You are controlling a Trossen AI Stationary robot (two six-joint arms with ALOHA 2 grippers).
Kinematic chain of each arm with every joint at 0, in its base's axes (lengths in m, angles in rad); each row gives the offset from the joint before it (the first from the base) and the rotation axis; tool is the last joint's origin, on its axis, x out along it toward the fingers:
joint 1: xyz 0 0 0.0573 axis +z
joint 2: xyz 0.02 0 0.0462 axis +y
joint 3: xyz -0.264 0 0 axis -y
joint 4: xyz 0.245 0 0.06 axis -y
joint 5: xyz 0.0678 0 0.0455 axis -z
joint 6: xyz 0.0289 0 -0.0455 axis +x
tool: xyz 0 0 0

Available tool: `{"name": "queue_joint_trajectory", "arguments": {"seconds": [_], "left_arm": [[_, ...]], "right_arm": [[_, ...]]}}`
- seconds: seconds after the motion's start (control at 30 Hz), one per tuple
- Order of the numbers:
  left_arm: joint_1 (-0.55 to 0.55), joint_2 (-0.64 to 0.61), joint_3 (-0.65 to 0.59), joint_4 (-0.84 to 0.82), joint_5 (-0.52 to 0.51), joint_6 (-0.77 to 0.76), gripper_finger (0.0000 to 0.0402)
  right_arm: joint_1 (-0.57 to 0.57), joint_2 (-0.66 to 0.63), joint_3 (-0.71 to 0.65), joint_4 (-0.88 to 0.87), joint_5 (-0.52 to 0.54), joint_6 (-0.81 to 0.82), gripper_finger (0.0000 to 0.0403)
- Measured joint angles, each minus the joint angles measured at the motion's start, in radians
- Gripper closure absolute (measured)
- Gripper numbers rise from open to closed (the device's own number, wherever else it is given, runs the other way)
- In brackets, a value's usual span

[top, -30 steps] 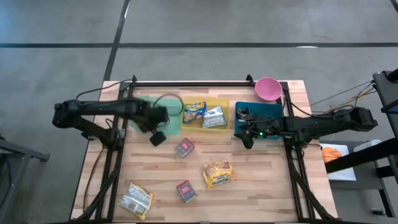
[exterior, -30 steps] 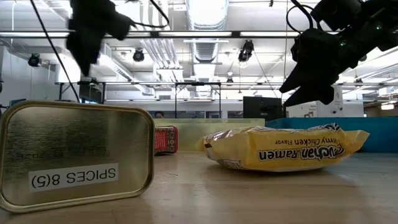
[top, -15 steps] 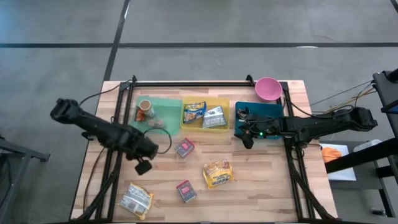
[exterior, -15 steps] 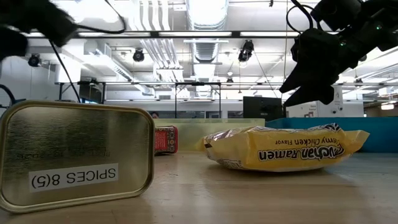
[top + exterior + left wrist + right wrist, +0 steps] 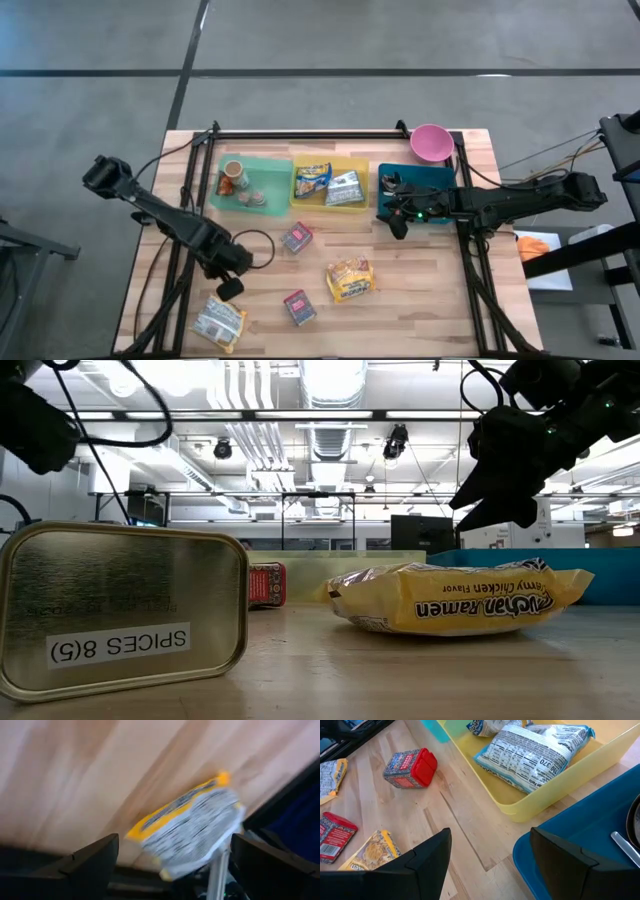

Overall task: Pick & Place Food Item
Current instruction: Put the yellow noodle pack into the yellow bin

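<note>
The grey-and-yellow packet (image 5: 219, 321) lies flat at the near left corner of the table (image 5: 420, 290), and that looks like the item in play. Left gripper (image 5: 229, 287) hangs just beyond it, above the wood, not touching; in its wrist view the packet (image 5: 187, 825) sits right between the two fingers (image 5: 90, 855), which are spread wide with nothing in them. So this is the approach step, grasp not yet made.

Next, I'd say, it needs to drop over the packet, fingers straddling it across the short side, get low enough to catch a thin flat bag, then pinch. Soft and crinkly, so it may slide or buckle rather than lift cleanly.

Where to? Likely the yellow bin (image 5: 330, 185) at the far side, which already holds two packets; the green tray (image 5: 275, 170) beside it holds a cup and small bits.

Also loose on the wood: ramen pack (image 5: 350, 279) and two red tins (image 5: 297, 237), (image 5: 299, 306).

Right gripper (image 5: 396, 222) waits at the edge of the blue bin (image 5: 415, 178), fingers apart, empty; pink bowl (image 5: 431, 142) beyond it
</note>
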Motion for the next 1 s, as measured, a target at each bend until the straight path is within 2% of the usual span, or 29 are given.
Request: {"name": "queue_joint_trajectory", "arguments": {"seconds": [0.13, 0.3, 0.57, 0.83, 1.0], "left_arm": [[-0.003, 0.001, -0.016, 0.147, -0.056, 0.029, 0.0013], [-0.014, 0.001, -0.016, 0.157, -0.171, 0.154, 0.0037], [-0.014, 0.076, 0.000, 0.208, -0.195, 0.312, 0.0096], [-0.052, 0.223, 0.140, 0.166, -0.190, 0.592, 0.0127], [-0.118, 0.298, 0.238, 0.052, -0.289, 0.697, 0.0133]], "right_arm": [[0.000, 0.000, 0.000, 0.000, 0.000, 0.000, 0.0138], [0.000, 0.000, 0.000, 0.000, 0.000, 0.000, 0.0138], [0.000, 0.000, 0.000, 0.000, 0.000, 0.000, 0.0138], [0.000, 0.000, 0.000, 0.000, 0.000, 0.000, 0.0138], [0.000, 0.000, 0.000, 0.000, 0.000, 0.000, 0.0138]]}}
